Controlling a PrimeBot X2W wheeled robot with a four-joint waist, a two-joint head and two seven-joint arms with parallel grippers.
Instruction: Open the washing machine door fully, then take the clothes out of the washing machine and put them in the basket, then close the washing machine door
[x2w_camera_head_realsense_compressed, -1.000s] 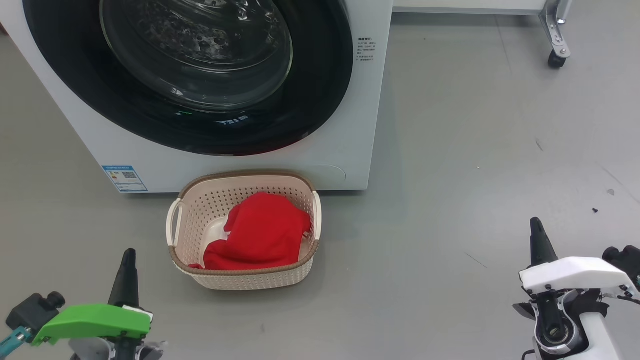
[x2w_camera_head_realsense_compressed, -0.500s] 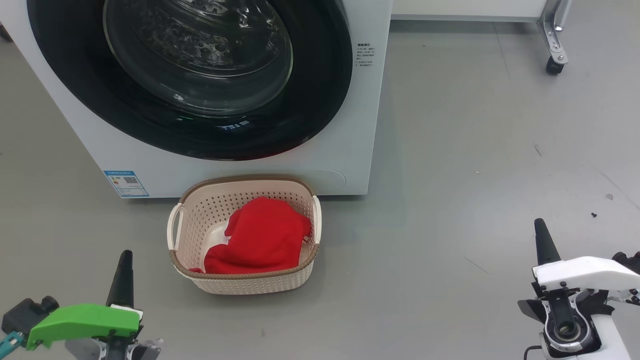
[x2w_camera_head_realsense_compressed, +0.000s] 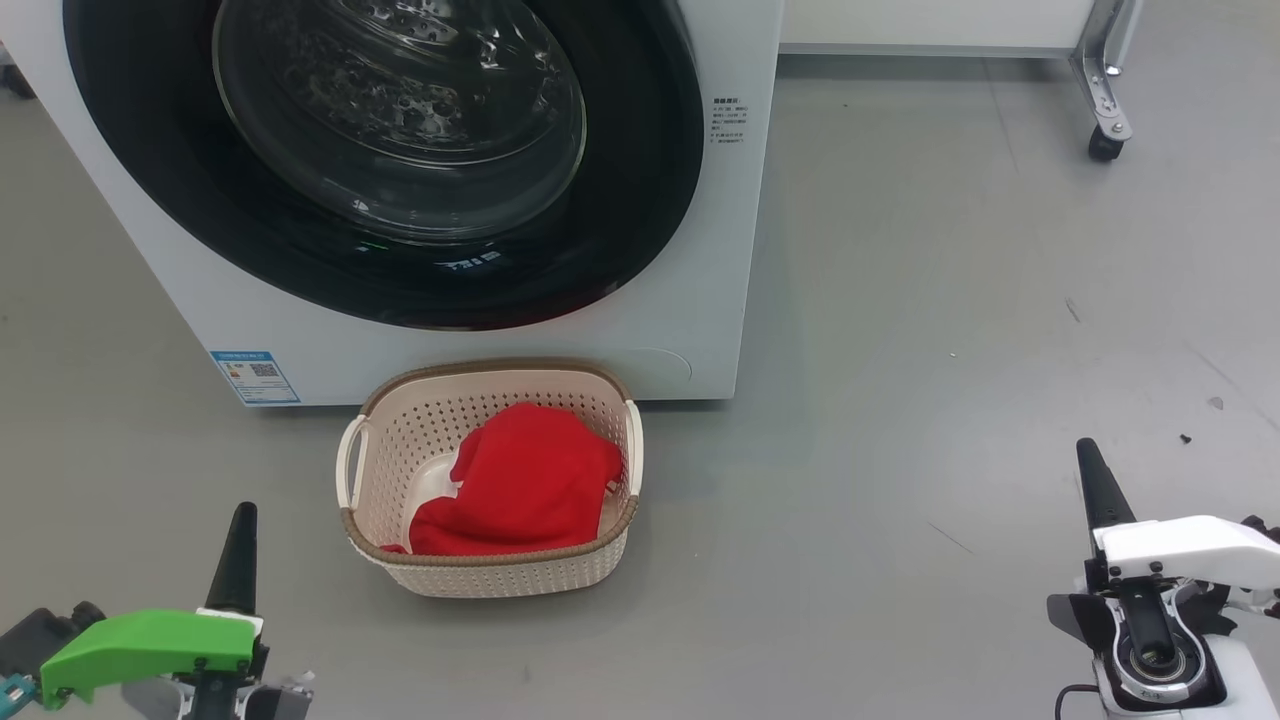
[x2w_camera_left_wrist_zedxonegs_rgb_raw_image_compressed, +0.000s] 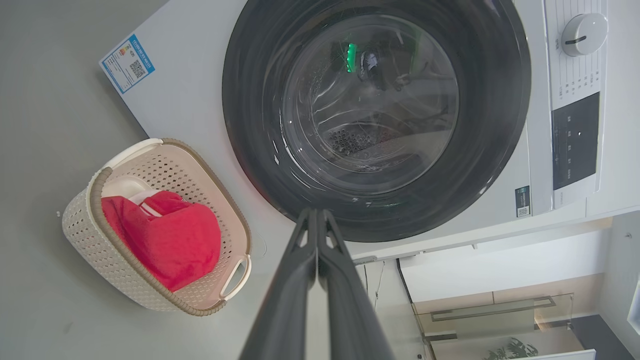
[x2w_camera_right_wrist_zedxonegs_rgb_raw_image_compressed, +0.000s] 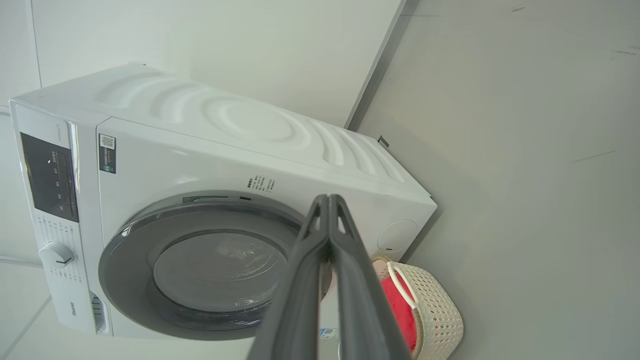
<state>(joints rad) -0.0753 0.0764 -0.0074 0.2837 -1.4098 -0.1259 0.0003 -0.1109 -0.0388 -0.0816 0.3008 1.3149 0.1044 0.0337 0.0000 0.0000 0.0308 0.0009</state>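
Note:
The white washing machine (x2w_camera_head_realsense_compressed: 700, 250) stands ahead with its black-rimmed round door (x2w_camera_head_realsense_compressed: 640, 230) shut flat against the front. Through the glass I see the steel drum. Red clothes (x2w_camera_head_realsense_compressed: 525, 485) lie in the cream basket (x2w_camera_head_realsense_compressed: 490, 580) on the floor just before the machine. My left gripper (x2w_camera_head_realsense_compressed: 240, 520) is at the lower left, shut and holding nothing, well short of the basket. My right gripper (x2w_camera_head_realsense_compressed: 1090, 460) is at the lower right, shut and holding nothing, far to the basket's right. The left wrist view shows the door (x2w_camera_left_wrist_zedxonegs_rgb_raw_image_compressed: 500, 100), the basket (x2w_camera_left_wrist_zedxonegs_rgb_raw_image_compressed: 80, 225) and the clothes (x2w_camera_left_wrist_zedxonegs_rgb_raw_image_compressed: 175, 245).
Grey floor spreads to the right of the machine. A metal leg with a black caster (x2w_camera_head_realsense_compressed: 1102, 145) stands at the back right under a white unit. A blue label (x2w_camera_head_realsense_compressed: 255, 376) sits low on the machine's front. The control panel and dial (x2w_camera_left_wrist_zedxonegs_rgb_raw_image_compressed: 582, 32) are on the machine's top strip.
The whole head view has shifted, so the machine and basket sit a little lower in it. Both grippers show farther out to the sides in the picture. Nothing was grasped or released.

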